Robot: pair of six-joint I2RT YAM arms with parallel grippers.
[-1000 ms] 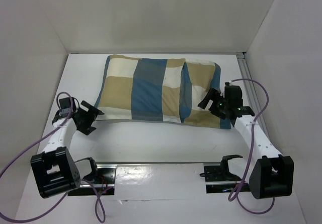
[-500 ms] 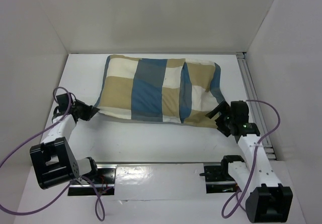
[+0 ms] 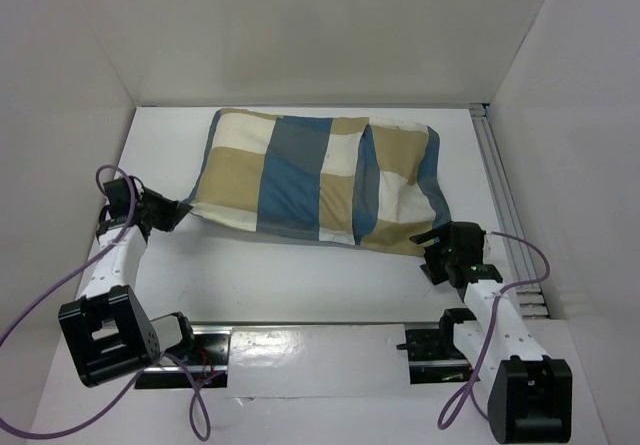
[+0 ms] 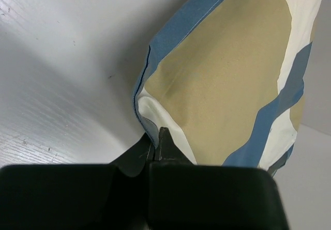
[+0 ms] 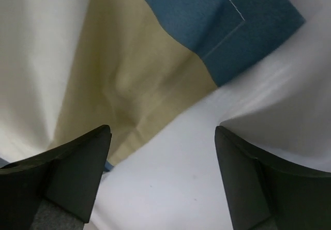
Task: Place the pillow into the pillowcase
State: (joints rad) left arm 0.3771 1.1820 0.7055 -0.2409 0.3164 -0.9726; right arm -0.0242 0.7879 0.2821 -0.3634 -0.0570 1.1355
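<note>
The blue, tan and cream checked pillowcase (image 3: 320, 180) lies puffed up across the back of the white table. The pillow is hidden from view. My left gripper (image 3: 180, 211) is at the case's near left corner and is shut on the blue-edged fabric there; the left wrist view has the pillowcase (image 4: 222, 80) hem pinched at the tips of the left gripper (image 4: 156, 138). My right gripper (image 3: 433, 250) is open just off the near right corner. In the right wrist view the pillowcase (image 5: 139, 70) lies beyond the right gripper (image 5: 163, 133), with its tan edge partly between the fingers.
White walls close in the table on the left, back and right. A metal rail (image 3: 500, 185) runs along the right edge, and a shiny rail (image 3: 310, 340) holding the arm bases crosses the front. Purple cables (image 3: 50, 300) loop beside both arms.
My left gripper went from open to shut on the near left corner and lifted it. My right arm pulled back from the case's right end toward the near edge.
</note>
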